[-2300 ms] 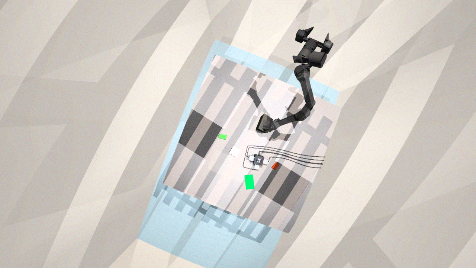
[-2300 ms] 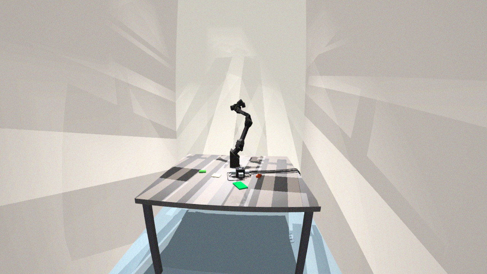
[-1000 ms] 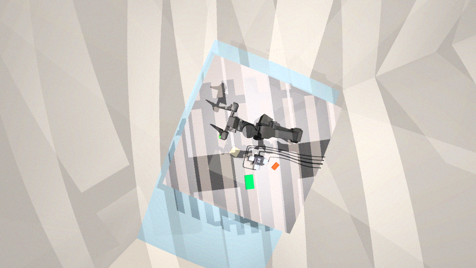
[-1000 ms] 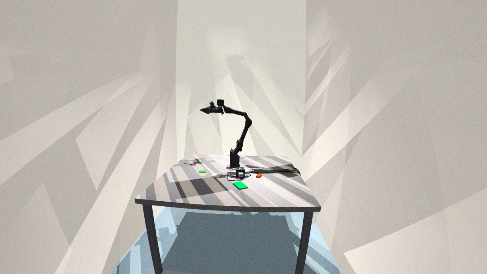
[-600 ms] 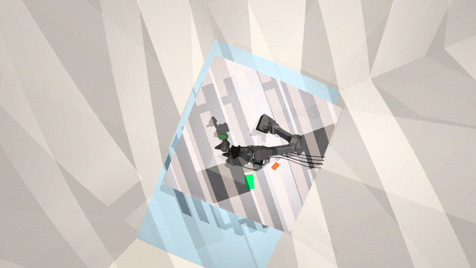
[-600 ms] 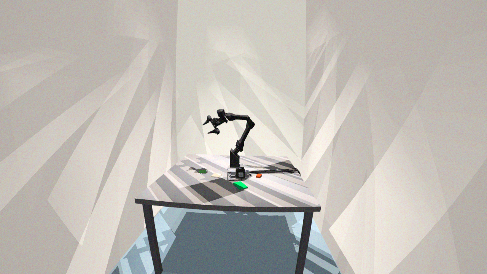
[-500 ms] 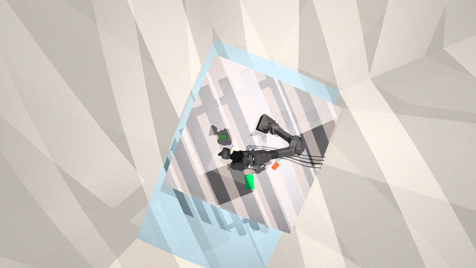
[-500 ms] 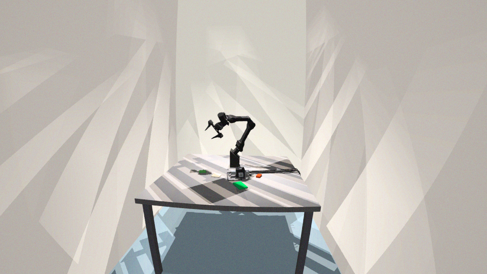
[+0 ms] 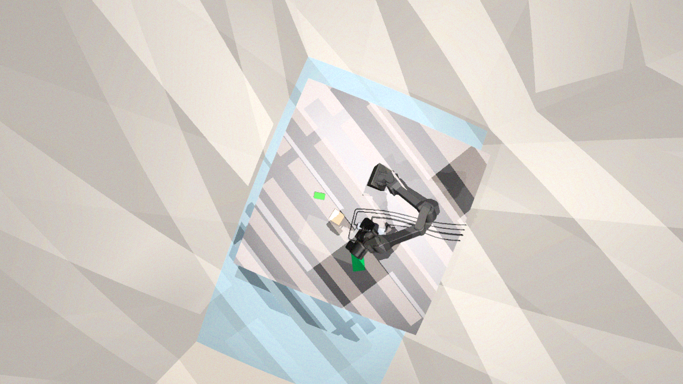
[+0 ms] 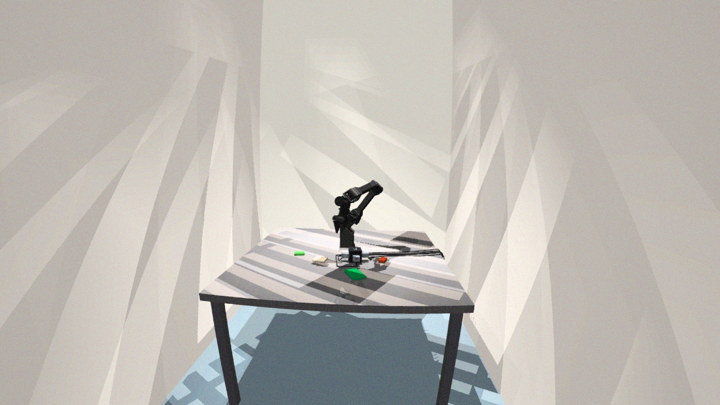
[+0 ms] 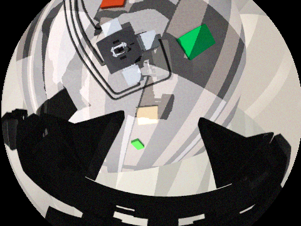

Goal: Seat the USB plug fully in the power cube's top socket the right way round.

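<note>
The dark power cube (image 11: 110, 60) (image 10: 355, 253) stands on the table with pale plugs at its sides. In the wrist view, a small pale-rimmed shape (image 11: 113, 50) with a dark centre sits mid-top, where the USB plug and socket are. How deep the plug sits and which way round it is cannot be told. In the top view the arm covers most of the cube. My gripper (image 11: 162, 117) is open and empty, above the table and clear of the cube. The cube appears beyond the fingertips, up and to the left in the wrist view.
Dark cables (image 11: 116, 98) (image 10: 408, 253) loop around the cube. A green block (image 11: 188, 44) (image 10: 355, 274) (image 9: 358, 263), a tan block (image 11: 147, 114) (image 10: 319, 259) (image 9: 336, 217), a light green block (image 11: 137, 144) (image 10: 299, 253) (image 9: 319, 196) and an orange-red block (image 11: 113, 3) (image 10: 382, 260) lie around it.
</note>
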Controlling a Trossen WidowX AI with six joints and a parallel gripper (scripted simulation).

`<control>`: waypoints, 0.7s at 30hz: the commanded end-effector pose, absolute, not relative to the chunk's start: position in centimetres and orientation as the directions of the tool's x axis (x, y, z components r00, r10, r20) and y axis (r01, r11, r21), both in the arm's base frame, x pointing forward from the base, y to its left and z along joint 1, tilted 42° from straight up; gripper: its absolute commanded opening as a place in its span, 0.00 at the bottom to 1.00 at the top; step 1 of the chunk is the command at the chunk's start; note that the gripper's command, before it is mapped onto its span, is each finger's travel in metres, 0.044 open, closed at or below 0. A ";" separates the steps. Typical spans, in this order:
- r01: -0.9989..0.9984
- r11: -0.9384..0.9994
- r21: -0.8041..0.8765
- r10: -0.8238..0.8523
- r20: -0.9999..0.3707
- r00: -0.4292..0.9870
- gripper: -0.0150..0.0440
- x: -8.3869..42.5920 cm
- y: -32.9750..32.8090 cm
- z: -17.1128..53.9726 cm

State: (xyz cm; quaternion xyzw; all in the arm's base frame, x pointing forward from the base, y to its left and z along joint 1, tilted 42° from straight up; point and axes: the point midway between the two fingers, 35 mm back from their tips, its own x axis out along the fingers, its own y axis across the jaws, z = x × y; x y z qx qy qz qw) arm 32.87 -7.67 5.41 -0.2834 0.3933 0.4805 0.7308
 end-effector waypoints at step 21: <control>-0.992 -0.055 -0.117 0.668 -0.742 0.051 1.00 30.0 2.2 6.7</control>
